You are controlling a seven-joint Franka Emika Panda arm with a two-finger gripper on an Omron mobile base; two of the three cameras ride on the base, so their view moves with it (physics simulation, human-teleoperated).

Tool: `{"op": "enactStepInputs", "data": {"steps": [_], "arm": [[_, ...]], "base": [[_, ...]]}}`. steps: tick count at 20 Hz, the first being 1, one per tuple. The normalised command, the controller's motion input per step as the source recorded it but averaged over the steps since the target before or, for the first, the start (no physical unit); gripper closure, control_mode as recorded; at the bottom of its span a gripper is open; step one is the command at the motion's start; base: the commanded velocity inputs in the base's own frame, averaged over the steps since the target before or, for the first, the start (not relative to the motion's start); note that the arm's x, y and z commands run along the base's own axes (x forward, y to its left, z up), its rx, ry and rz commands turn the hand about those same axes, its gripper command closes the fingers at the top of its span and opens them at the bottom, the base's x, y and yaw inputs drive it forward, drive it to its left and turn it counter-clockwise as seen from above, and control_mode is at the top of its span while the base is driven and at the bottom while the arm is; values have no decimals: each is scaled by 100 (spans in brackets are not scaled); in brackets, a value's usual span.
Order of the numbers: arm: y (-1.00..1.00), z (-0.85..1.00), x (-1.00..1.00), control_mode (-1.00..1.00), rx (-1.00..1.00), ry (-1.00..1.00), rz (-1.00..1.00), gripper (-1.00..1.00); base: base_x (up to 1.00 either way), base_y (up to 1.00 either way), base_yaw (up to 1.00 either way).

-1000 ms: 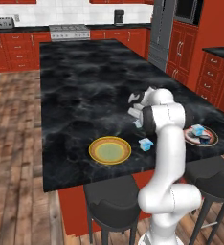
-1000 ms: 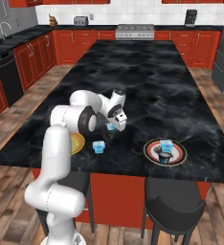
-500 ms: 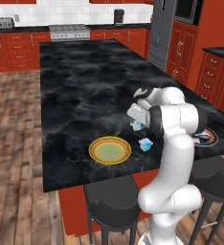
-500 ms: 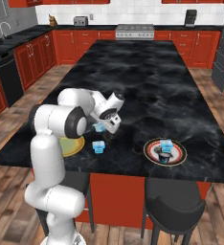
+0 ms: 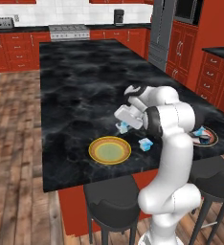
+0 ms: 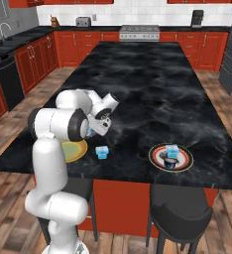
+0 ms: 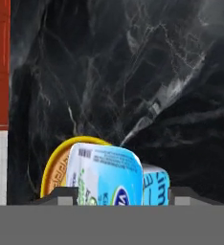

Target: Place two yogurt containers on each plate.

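Observation:
My gripper (image 5: 124, 125) is shut on a light-blue yogurt container (image 7: 109, 174), held tilted just above the black counter. It hangs a little behind and to the right of the yellow-rimmed plate (image 5: 109, 150), whose green centre is bare. In the hand view the plate's rim (image 7: 53, 167) shows behind the held tub. A second yogurt container (image 5: 145, 143) stands on the counter just right of that plate. The red-rimmed plate (image 6: 186, 159) lies further right near the front edge, with two yogurt containers (image 6: 172, 150) on it. From the right base view the gripper (image 6: 94, 131) sits partly behind my arm.
The black marble island (image 5: 80, 81) stretches far back. Two dark stools (image 5: 111, 203) stand under its front edge. Red cabinets and a stove (image 5: 68, 31) line the back wall.
The arm has swung left and toward the front edge, bringing the held yogurt container closer to the yellow-rimmed plate. The other containers and both plates have stayed put.

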Motion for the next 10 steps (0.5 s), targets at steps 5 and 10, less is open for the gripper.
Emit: {"op": "enactStepInputs", "data": {"steps": [5, 10], "arm": [[46, -38, -16, -100, 6, 0, 29, 100], [44, -17, -49, -100, 5, -3, 18, 100]], "base": [[0, 0, 0], [0, 0, 0]]}}
